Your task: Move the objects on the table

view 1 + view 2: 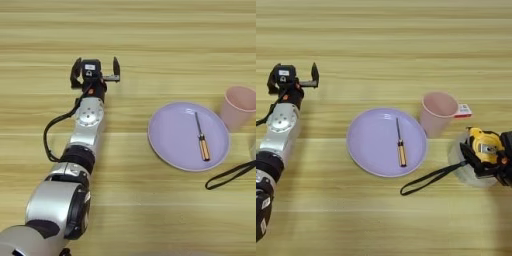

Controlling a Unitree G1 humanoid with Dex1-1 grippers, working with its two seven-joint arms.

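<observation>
A round lavender plate (376, 150) lies mid-table with a small orange-handled screwdriver (400, 146) on it. At the right edge, black fingers of my right gripper (492, 161) are spread open beside the yellow-black gadget (482, 142), which sits over the clear tape roll (462, 167). The gadget's long black strap (428, 179) trails left along the table (381, 50). My left gripper (96, 70) reaches far out at the left, well away from the plate. Its fingers are spread wide with nothing between them.
A pink cup (437, 112) stands upright just beyond the plate's right rim, close to the gadget. A small red-and-white item (464, 110) lies behind the cup. My left forearm (85, 135) stretches from the near left corner toward the middle.
</observation>
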